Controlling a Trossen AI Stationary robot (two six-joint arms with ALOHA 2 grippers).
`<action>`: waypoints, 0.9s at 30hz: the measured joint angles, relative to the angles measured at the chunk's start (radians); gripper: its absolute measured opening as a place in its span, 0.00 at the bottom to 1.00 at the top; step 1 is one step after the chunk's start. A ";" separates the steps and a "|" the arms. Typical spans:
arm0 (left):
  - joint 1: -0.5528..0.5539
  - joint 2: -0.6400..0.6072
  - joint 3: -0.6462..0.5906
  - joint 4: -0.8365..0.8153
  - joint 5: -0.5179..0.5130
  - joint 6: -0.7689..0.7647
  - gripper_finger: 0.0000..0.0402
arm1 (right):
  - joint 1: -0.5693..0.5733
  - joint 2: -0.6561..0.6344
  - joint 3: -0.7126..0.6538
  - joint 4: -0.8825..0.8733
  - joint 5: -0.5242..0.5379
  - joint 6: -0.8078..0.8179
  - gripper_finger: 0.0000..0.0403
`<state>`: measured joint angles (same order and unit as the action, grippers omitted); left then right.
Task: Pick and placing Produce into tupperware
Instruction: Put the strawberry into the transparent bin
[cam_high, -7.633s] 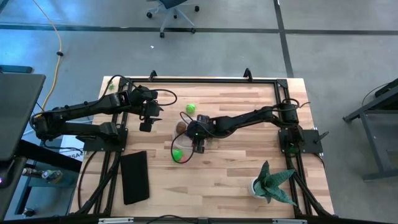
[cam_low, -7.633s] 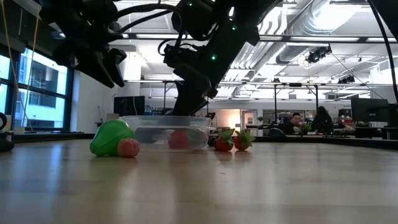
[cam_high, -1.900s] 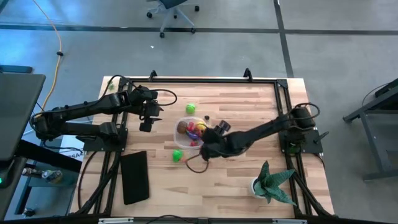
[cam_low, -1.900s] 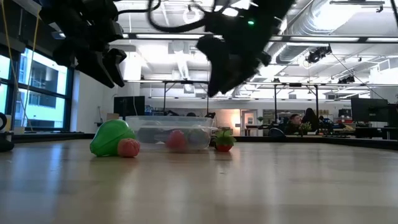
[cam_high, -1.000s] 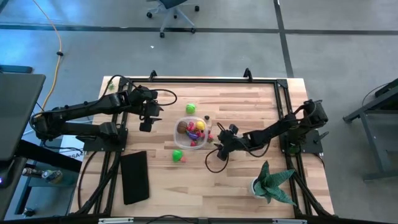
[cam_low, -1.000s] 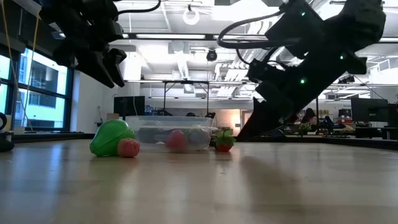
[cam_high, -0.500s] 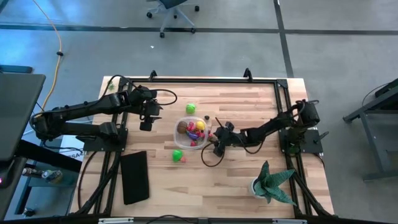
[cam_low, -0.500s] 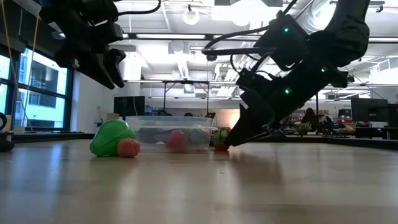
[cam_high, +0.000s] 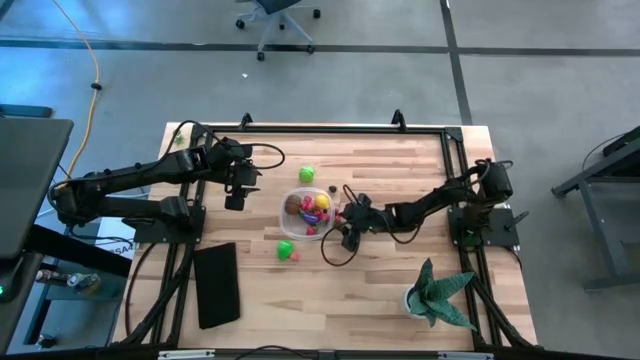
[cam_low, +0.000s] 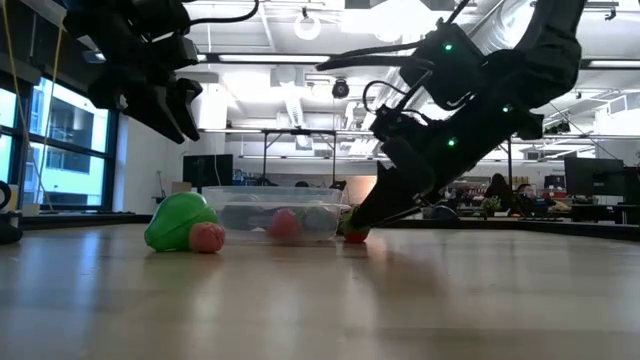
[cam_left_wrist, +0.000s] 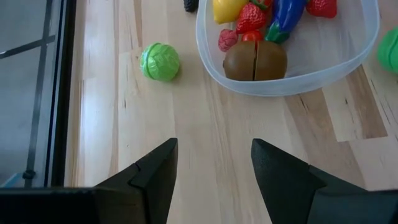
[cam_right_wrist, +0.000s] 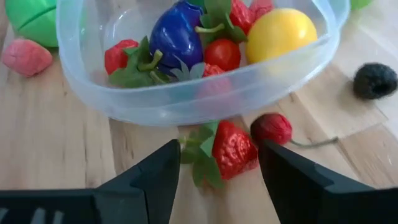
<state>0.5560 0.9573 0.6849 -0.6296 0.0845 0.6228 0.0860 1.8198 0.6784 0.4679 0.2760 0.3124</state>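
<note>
The clear tupperware tub (cam_high: 288, 222) (cam_right_wrist: 186, 102) sits mid-table and holds a purple eggplant (cam_right_wrist: 174, 34), a lemon (cam_right_wrist: 277, 31), a kiwi (cam_left_wrist: 255, 60), a tomato and strawberries. My right gripper (cam_high: 343, 232) (cam_right_wrist: 217, 180) is open and low at the tub's right near side. Its fingers stand on either side of a loose strawberry (cam_right_wrist: 230, 152) (cam_low: 355, 234) lying on the table against the tub wall. A cherry (cam_right_wrist: 272, 129) lies beside it. My left gripper (cam_high: 237, 192) (cam_left_wrist: 214, 168) is open and hovers left of the tub.
A green round vegetable (cam_high: 306, 174) (cam_left_wrist: 160, 62) lies beyond the tub, and a blackberry (cam_right_wrist: 375, 81) near it. A bigger green piece (cam_high: 286, 248) (cam_low: 180, 222) and a pink raspberry (cam_low: 208, 237) lie on the tub's near side. A black slab (cam_high: 216, 285) lies near-left, a potted plant (cam_high: 437, 295) near-right.
My right gripper has moved slightly toward the table's right, out from over the tub, and dropped down to table height at the loose strawberry, its fingers slanting down. The tub has stayed in place, but one of the two loose strawberries beside it is gone from there.
</note>
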 joint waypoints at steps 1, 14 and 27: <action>0.000 0.000 0.000 0.000 0.000 0.000 0.48 | -0.001 0.006 0.007 -0.001 -0.002 -0.010 0.52; 0.000 0.000 0.000 0.000 0.000 0.000 0.48 | -0.001 0.053 0.045 -0.038 -0.021 -0.017 0.52; 0.000 0.000 0.000 0.000 0.000 0.000 0.48 | -0.001 0.053 0.044 -0.040 -0.017 -0.015 0.41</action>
<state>0.5560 0.9573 0.6849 -0.6300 0.0849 0.6228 0.0849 1.8725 0.7227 0.4275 0.2594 0.2977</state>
